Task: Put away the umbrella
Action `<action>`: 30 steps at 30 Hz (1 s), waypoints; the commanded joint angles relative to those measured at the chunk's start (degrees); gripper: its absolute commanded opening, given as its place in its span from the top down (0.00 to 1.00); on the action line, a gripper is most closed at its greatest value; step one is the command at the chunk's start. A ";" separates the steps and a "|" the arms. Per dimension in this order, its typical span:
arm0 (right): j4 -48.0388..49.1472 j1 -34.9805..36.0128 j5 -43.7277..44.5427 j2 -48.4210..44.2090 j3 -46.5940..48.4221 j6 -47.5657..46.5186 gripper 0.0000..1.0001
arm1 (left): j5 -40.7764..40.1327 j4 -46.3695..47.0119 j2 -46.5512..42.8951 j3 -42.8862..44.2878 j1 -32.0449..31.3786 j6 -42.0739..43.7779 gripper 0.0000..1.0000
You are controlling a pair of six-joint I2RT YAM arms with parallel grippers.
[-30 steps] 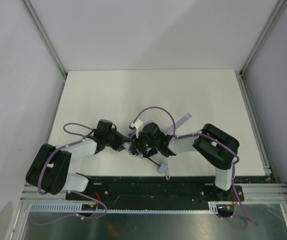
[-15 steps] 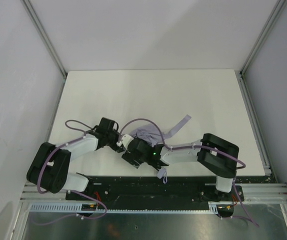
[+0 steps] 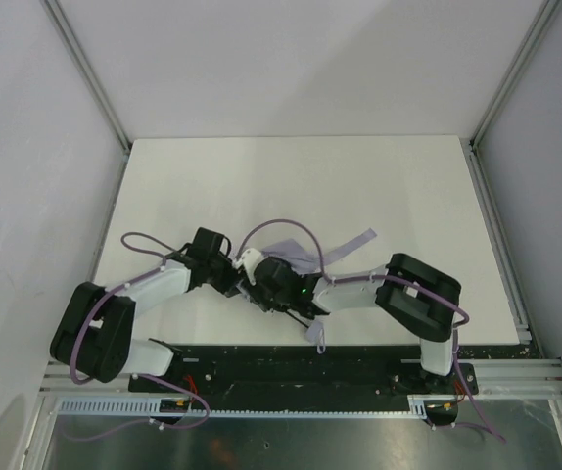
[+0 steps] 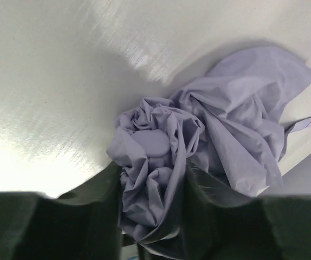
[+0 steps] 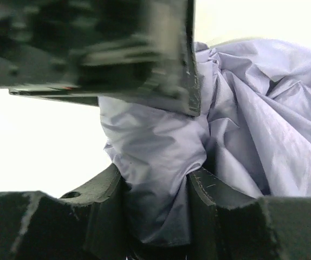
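Both pincers meet over the near middle of the table, and that is where the umbrella lies, its lavender canopy crumpled rather than neatly rolled. My left gripper has its jaws drawn partway in, pinching a twisted wad of canopy cloth between them. I read that as an anchor, keeping the bundle tight so it cannot spring loose. My right gripper comes in from the right, hard up against the left one. Its jaws are likewise narrowed on a fold of the same cloth, probably to gather more slack into the bundle. The tie strap trails free toward the far right. What I take for the handle pokes out by the near edge, so the wrap looks unfinished to me.
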 commanded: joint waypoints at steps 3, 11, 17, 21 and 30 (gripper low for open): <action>2.02 -8.67 -34.95 9.89 -11.92 13.56 1.00 | -3.38 -2.45 -8.11 -0.52 1.65 4.74 0.25; 8.14 -14.90 -48.39 15.86 -12.97 20.82 1.00 | 0.52 1.54 -19.60 -2.79 6.90 8.43 0.01; 11.97 -18.50 -52.11 17.57 -13.16 25.06 1.00 | 7.40 1.62 -25.45 -11.18 7.62 0.48 0.01; 14.00 -19.03 -52.71 17.88 -13.16 26.38 1.00 | 7.79 2.69 -25.92 -13.02 7.50 -1.95 0.01; 15.66 -19.50 -52.85 18.39 -13.16 26.99 1.00 | 6.40 5.21 -21.07 -8.52 6.70 1.95 0.01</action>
